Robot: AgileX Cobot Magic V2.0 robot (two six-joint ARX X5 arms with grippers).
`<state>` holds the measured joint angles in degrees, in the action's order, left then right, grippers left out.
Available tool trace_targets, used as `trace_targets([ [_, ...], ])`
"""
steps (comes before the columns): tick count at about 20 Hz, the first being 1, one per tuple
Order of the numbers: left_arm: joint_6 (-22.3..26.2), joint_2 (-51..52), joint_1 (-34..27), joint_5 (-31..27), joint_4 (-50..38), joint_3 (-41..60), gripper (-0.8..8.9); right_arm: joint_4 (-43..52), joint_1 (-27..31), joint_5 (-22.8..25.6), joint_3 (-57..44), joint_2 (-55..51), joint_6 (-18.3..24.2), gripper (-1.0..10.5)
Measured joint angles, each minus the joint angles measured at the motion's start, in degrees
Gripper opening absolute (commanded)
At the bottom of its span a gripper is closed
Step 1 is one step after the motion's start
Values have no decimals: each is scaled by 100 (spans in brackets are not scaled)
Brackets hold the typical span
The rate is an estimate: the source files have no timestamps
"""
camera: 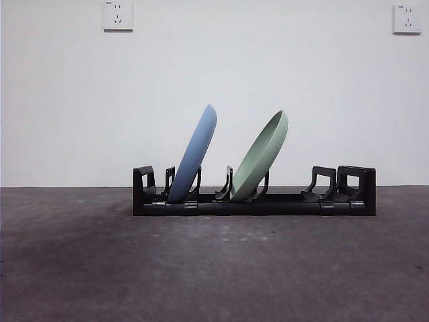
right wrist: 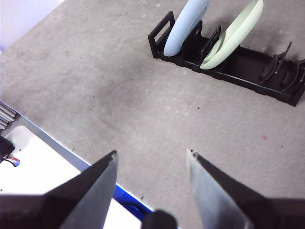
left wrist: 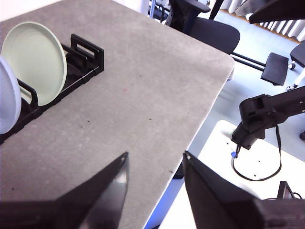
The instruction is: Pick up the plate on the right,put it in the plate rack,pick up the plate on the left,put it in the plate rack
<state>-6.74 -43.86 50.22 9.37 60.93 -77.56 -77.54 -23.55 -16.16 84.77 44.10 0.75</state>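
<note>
On the grey counter (camera: 214, 268), the plate rack (camera: 253, 203) lies with its long axis running from 9 o'clock to 3 o'clock in the front view, blocky ends at each side and prongs pointing up. Going left to right, the blue plate (camera: 194, 155) stands in a slot near the 9 o'clock end, and the green plate (camera: 263, 155) stands in a slot near the middle. Both tilt with their top rims toward about 1 o'clock, the green one leaning further. The slots toward the 3 o'clock end hold nothing.

Both plates being racked, the task looks finished. The left end effector (left wrist: 155, 164) hangs over the counter edge, well apart from the rack, jaws apart and holding nothing. The right end effector (right wrist: 151, 157) hangs likewise over the near counter edge, jaws apart, nothing between them.

The remaining risk, as I judge it, is the green plate: its steep lean rests on a short prong, so a knock to the counter or a passing arm could slide its foot out and tip it flat toward 3 o'clock. The blue plate seems steadier, being closer to upright.
</note>
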Motion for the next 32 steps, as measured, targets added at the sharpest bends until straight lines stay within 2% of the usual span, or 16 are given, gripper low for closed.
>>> trace_targets([
  [5, 0, -188, 0, -24, 0, 0, 183, 0, 0, -20, -31, 0, -11, 244],
  [6, 0, -229, 0, -24, 0, 0, 143, 0, 0, -20, -31, 0, -11, 183],
  [7, 0, -267, 0, -24, 0, 0, 22, 0, 0, -20, -33, 0, -13, 82],
  [8, 4, -297, 0, -24, 0, 0, -3, 0, 0, -20, -31, 0, -11, 0],
  [9, 13, -313, 0, -24, 0, 0, -7, 0, 0, -20, -31, 0, -11, -14],
  [15, 26, -376, 0, -24, -2, 0, -4, 0, 0, -13, -31, 0, -24, -10],
  [20, 26, -382, 0, -24, -2, 0, -4, 0, 0, -2, -33, 2, -216, 3],
  [29, 26, -518, 0, -22, -28, 0, -4, 0, 0, 535, -33, 190, -247, 3],
  [32, 138, -675, 0, -81, -328, 0, -4, 0, 0, 719, -33, 302, -247, 3],
])
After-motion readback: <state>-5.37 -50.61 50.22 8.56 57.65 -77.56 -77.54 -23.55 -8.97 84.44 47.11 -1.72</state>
